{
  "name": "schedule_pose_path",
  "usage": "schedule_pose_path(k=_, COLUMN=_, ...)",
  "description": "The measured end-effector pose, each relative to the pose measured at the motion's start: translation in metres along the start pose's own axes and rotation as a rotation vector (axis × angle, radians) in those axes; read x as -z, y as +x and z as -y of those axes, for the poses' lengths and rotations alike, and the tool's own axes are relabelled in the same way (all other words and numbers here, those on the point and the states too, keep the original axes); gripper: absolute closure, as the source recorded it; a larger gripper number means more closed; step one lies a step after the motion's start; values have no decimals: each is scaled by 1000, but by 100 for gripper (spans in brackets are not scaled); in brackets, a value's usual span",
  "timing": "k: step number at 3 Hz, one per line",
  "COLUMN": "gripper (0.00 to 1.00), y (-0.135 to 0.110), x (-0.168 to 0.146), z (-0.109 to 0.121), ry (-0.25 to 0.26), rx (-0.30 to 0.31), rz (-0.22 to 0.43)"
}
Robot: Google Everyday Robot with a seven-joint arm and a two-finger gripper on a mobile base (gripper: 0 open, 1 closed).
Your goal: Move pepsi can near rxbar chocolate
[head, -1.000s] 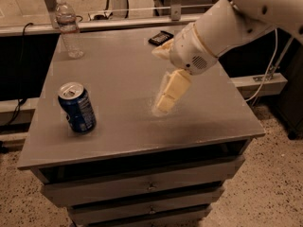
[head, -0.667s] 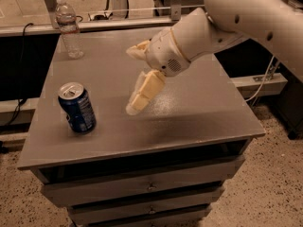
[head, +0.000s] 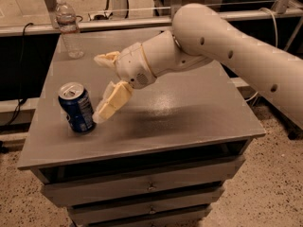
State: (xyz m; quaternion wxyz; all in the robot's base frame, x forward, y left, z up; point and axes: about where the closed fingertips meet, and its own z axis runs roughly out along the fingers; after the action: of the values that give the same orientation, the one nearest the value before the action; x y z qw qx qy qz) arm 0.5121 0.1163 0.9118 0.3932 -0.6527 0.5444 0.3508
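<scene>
The pepsi can [head: 76, 109], blue with a silver top, stands upright near the table's front left. My gripper [head: 97, 89] is open just to the right of the can, at its height. The lower finger [head: 112, 102] reaches down to the can's right side and the upper finger [head: 107, 59] points left above and behind it. I cannot tell whether the lower finger touches the can. The rxbar chocolate is hidden, with my arm [head: 199, 41] lying across the back middle of the table.
A clear plastic water bottle [head: 67, 27] stands at the table's back left corner. The grey table [head: 189, 122] has drawers [head: 151, 186] under its front edge. A rail and cables run behind the table.
My gripper has moved left and down across the table, from the middle to right beside the can. The arm now covers the spot at the back where the black bar showed.
</scene>
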Motion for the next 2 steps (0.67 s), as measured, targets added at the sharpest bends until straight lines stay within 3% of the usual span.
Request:
schedule_pose_path(k=1, gripper=0, y=-4, x=-26, z=-2, ry=-33, rx=-15, rz=37)
schedule_pose_path(k=2, gripper=16, y=-5, x=-42, z=-4, ry=-54, rx=-46, rz=64)
